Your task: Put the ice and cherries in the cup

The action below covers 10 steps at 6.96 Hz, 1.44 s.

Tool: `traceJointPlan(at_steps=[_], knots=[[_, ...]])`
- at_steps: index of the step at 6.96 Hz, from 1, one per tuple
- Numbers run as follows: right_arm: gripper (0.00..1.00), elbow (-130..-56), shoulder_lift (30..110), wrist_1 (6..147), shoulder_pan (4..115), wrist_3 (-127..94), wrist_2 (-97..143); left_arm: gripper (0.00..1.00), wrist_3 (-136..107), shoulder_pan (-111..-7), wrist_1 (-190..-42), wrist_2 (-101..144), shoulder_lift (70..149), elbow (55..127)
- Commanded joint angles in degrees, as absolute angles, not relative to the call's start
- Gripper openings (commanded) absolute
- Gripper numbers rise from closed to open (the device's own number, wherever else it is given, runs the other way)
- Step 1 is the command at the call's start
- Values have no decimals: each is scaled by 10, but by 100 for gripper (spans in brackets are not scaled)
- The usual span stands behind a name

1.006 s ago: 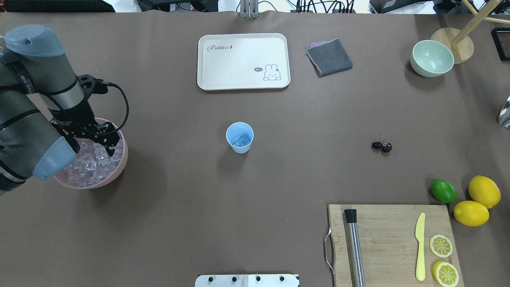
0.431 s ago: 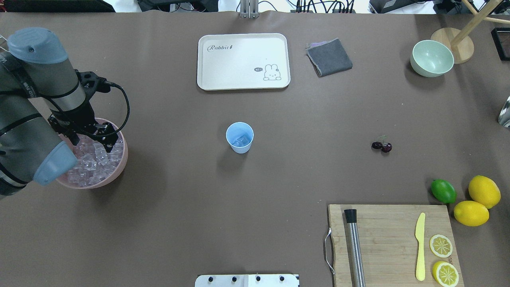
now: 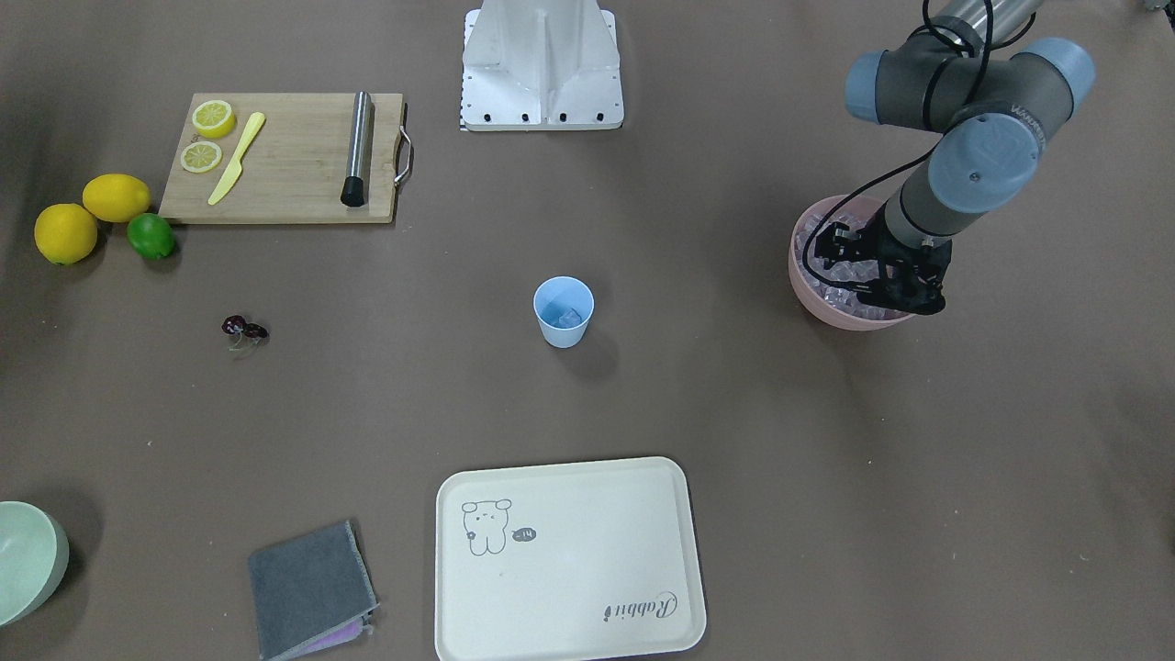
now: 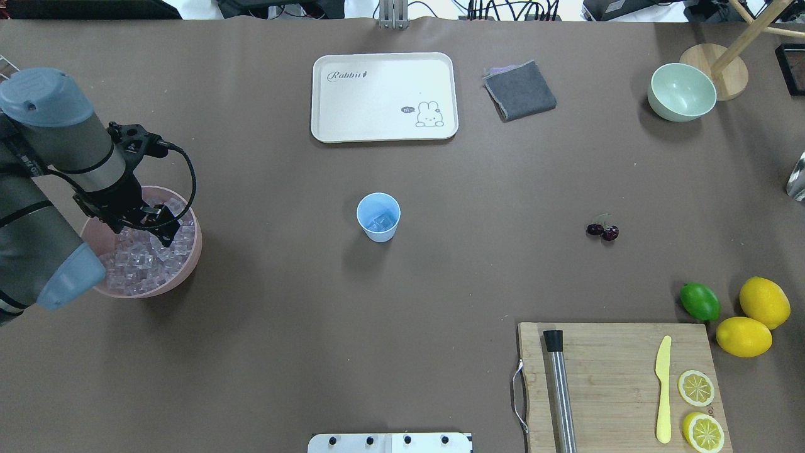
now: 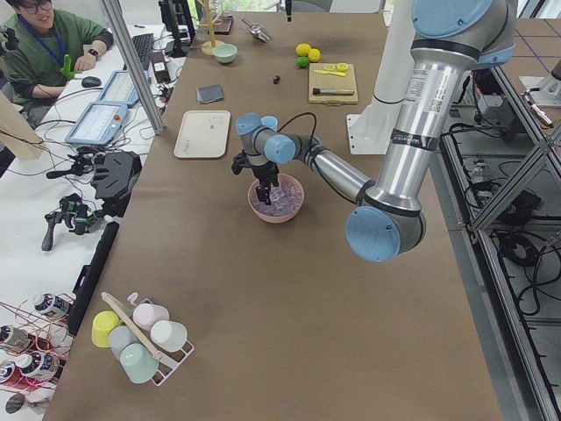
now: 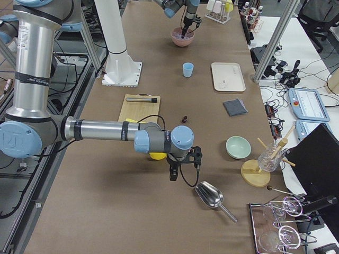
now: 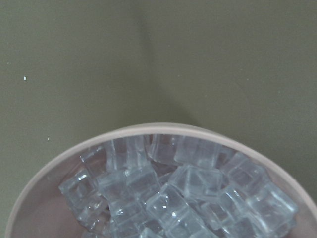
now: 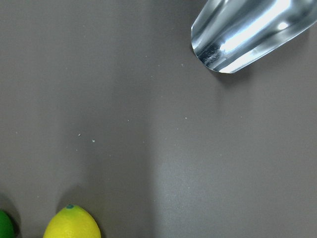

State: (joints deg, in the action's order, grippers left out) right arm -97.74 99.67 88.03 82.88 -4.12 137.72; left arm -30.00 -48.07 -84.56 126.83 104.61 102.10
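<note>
Nearest the robot's base, the wooden cutting board [image 4: 610,377] carried nothing your task needs.

Farther out, across the middle of the desk [image 4: 440,289], three items were noted. The left end effector [image 4: 166,236] hung over the heap of small clear ice cubes [image 4: 135,267] in the wide pink bowl [image 4: 194,261], fingertips at or just above the top cubes. Its fingers were spread, not pinching a cube. The small light blue plastic cup [image 4: 380,235] stood upright near the desk's centre, well apart from the bowl, with at least one cube inside. The pair of dark red cherries [image 4: 602,231] lay on the desk toward the robot's right, well apart from the cup. Beyond these, the cream rectangular tray [image 4: 377,100] played no part.

Assessment: the ice portion was begun and, in my judgement, a further cube was being fetched. The cherries were wholly outstanding.

On views: the overhead and front-facing views showed the cup's contents. The left wrist view showed only cubes and bowl rim, no fingers. The right end effector [image 6: 175,172] appeared only in the exterior right view, low beside a shiny metal scoop [image 6: 209,197], and I cannot tell you its state. The right wrist view gave just the scoop's mouth, a yellow lemon [image 8: 72,223] and the edge of a green lime.
</note>
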Motion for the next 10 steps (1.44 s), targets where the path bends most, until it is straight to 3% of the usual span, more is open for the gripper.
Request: traceJointPlan(at_steps=[1, 4, 5, 6, 8, 10], knots=[[100, -977, 997, 880, 829, -41, 1378, 96, -315, -478, -874, 1272, 1035, 1011], [100, -977, 997, 880, 829, -41, 1377, 96, -317, -477, -887, 1273, 1035, 995], [100, -977, 997, 881, 829, -41, 1377, 92, -324, -477, -887, 1273, 1035, 996], [100, -977, 997, 881, 829, -41, 1377, 79, -330, -476, -887, 1274, 1035, 999], [100, -977, 997, 881, 829, -41, 1377, 42, -331, -477, -884, 1314, 1034, 1001], [100, -977, 997, 880, 829, -41, 1377, 20, -331, -478, -883, 1314, 1034, 1005]])
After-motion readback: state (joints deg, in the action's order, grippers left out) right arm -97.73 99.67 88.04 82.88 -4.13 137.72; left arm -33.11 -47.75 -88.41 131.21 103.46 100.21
